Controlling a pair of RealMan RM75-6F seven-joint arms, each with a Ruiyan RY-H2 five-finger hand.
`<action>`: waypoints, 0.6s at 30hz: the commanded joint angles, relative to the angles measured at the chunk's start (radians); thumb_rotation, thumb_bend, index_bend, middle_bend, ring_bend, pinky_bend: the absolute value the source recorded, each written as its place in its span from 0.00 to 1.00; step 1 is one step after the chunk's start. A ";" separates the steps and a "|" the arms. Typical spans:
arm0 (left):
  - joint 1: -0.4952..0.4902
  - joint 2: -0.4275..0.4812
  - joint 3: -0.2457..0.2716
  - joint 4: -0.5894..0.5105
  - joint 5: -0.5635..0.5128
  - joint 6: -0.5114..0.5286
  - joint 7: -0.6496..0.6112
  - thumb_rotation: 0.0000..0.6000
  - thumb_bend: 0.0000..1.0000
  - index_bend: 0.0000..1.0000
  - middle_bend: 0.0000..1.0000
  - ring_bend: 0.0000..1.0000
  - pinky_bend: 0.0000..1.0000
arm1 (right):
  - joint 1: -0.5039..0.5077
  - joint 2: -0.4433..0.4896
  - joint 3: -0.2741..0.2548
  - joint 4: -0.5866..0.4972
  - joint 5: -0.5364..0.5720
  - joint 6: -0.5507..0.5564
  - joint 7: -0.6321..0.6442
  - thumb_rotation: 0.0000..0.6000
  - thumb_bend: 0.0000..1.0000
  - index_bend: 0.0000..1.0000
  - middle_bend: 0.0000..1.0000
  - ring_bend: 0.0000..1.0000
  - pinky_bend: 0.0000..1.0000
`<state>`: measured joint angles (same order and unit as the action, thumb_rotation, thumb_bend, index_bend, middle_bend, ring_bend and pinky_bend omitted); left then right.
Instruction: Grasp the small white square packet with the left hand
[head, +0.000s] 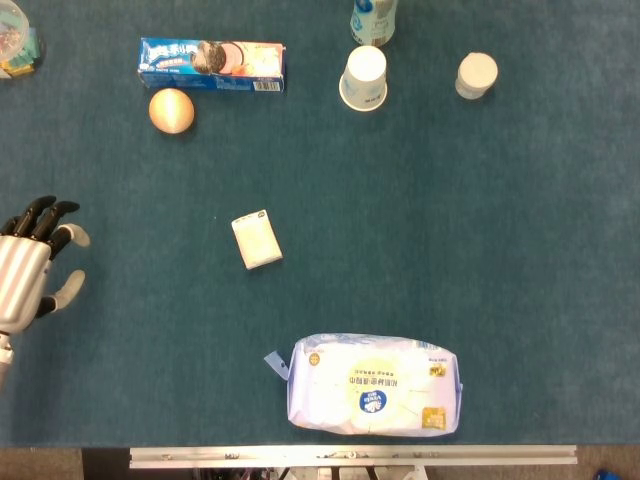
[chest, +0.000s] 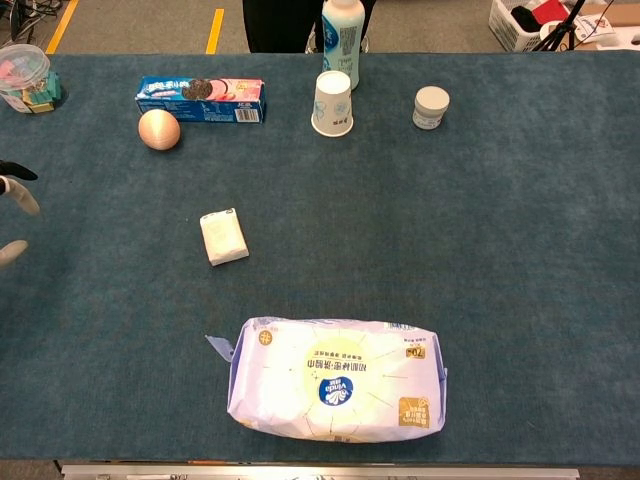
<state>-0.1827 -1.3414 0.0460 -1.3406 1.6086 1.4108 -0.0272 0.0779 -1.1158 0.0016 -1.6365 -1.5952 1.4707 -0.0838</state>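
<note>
The small white square packet (head: 257, 240) lies flat on the blue table cloth, left of centre; the chest view shows the packet (chest: 224, 237) too. My left hand (head: 28, 270) hovers at the far left edge, well to the left of the packet, fingers spread and holding nothing. In the chest view only the left hand's fingertips (chest: 18, 193) poke in at the left border. My right hand is in neither view.
A large wet-wipes pack (head: 375, 384) lies near the front edge. Along the back stand a blue cookie box (head: 212, 64), an orange ball (head: 171, 110), a paper cup (head: 363, 77), a bottle (head: 373, 20) and a small white jar (head: 477, 75). A plastic tub (chest: 28, 78) sits far back left.
</note>
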 joint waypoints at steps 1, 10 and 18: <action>-0.001 -0.001 0.001 0.002 0.001 -0.001 -0.001 1.00 0.29 0.42 0.23 0.16 0.35 | -0.003 0.001 0.001 -0.003 -0.004 0.008 0.001 1.00 0.06 0.61 0.53 0.34 0.21; -0.004 0.000 0.004 0.006 0.014 0.005 -0.025 1.00 0.29 0.41 0.25 0.17 0.35 | 0.000 0.001 -0.003 0.009 -0.043 0.029 0.035 1.00 0.06 0.61 0.51 0.31 0.21; -0.004 -0.002 0.006 0.016 0.023 0.014 -0.039 1.00 0.31 0.39 0.27 0.19 0.31 | -0.005 0.004 -0.001 0.005 -0.038 0.035 0.032 1.00 0.06 0.60 0.44 0.26 0.21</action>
<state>-0.1865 -1.3438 0.0512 -1.3246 1.6307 1.4246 -0.0659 0.0733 -1.1119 0.0003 -1.6311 -1.6337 1.5059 -0.0517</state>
